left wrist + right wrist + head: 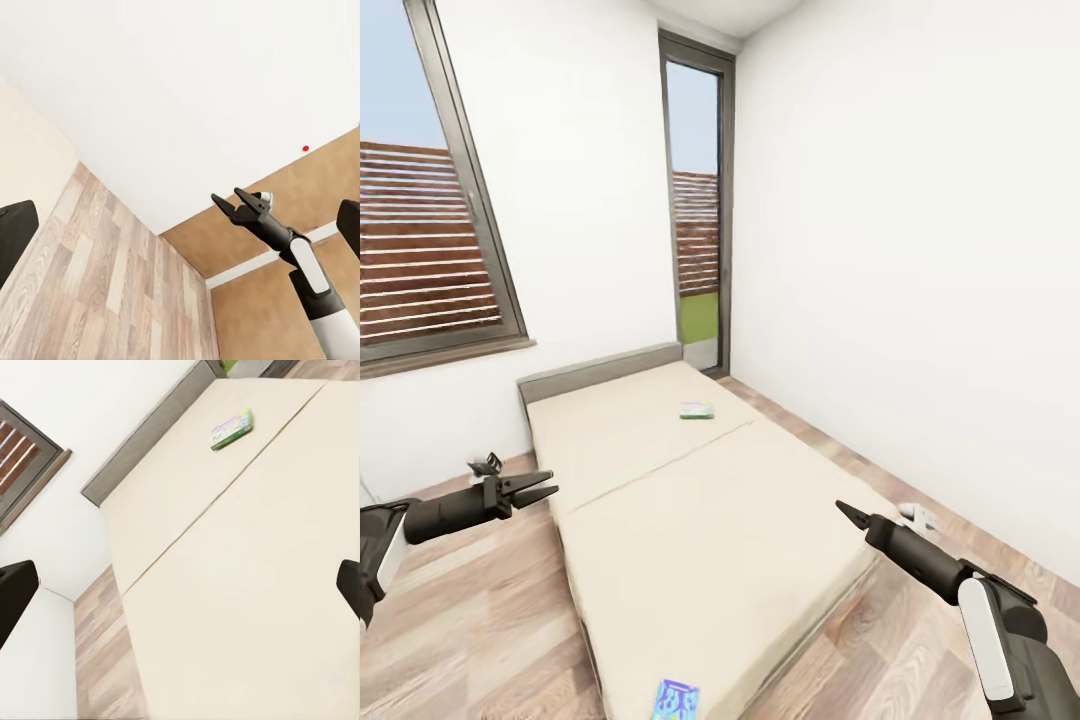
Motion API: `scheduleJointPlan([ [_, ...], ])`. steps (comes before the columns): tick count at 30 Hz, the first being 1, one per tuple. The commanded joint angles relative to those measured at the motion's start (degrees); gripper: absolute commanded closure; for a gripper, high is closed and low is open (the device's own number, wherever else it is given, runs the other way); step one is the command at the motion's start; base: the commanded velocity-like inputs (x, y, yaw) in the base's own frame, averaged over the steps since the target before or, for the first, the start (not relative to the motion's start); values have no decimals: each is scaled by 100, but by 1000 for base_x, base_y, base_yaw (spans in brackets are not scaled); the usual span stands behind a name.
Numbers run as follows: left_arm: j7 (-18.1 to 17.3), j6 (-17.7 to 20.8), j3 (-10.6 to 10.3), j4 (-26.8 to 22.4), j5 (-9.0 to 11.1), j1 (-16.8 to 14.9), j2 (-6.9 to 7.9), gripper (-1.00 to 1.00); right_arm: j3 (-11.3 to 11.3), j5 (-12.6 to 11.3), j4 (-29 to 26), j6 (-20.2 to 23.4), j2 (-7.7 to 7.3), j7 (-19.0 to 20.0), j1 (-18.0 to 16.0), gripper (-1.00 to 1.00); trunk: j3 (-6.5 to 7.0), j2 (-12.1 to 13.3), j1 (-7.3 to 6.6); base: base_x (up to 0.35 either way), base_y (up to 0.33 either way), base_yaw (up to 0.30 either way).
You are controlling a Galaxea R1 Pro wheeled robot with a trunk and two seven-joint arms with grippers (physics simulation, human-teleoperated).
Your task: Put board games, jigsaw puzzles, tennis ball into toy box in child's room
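Note:
The beige bed (690, 520) fills the middle of the child's room. A white-green board game (697, 410) lies on its far section, also seen in the right wrist view as a white-green box (231, 429) on the mattress (247, 585). A small blue board game (675, 700) lies at the bed's near edge. My left gripper (550, 484) hangs open over the floor left of the bed, holding nothing. My right gripper (843, 510) is open and empty above the bed's right edge, and shows again as the right gripper (234, 201). The table, toy box, jigsaw puzzles and tennis ball are out of view.
A grey headboard (600, 368) stands against the far wall between two tall dark-framed windows (698, 210). Wood-plank floor (480, 620) runs down both sides of the bed. A small white object (918, 515) is part of my right arm, by the gripper.

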Motion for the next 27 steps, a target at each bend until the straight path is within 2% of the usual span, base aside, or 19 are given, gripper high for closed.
scheduleJointPlan([
  [1,-26,61,0,0,-11,-8,-1,-100,-9,-23,-3,40,0,12,-5,-100,-14,-14,4,0,-305,288],
  [27,-26,61,0,-4,-11,-8,-2,-100,-8,-23,-4,40,-6,28,-5,-100,-14,-14,4,0,-304,290],
])
